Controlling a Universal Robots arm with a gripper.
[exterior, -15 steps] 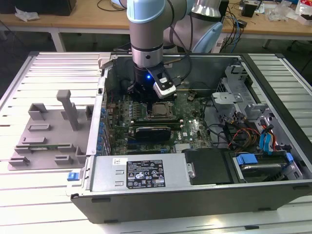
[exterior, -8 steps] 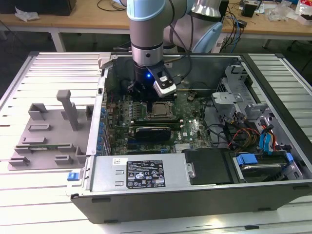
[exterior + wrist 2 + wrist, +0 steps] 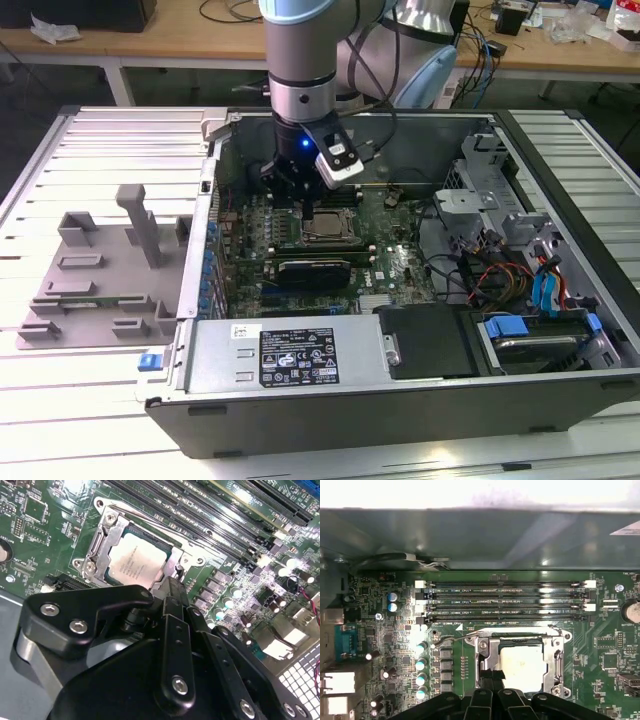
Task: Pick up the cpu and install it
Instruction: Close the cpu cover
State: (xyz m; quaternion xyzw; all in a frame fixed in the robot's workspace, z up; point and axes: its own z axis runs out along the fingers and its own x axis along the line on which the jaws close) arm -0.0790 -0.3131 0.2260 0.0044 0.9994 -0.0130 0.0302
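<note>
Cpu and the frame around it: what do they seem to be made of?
The cpu: top plate looks like metal, silvery-grey, matt, with only a soft sheen. The frame around it: probably bare steel or similar, brighter, with sharp glints on its edges and screw heads. Which metal in either case, the look leaves open.
</note>
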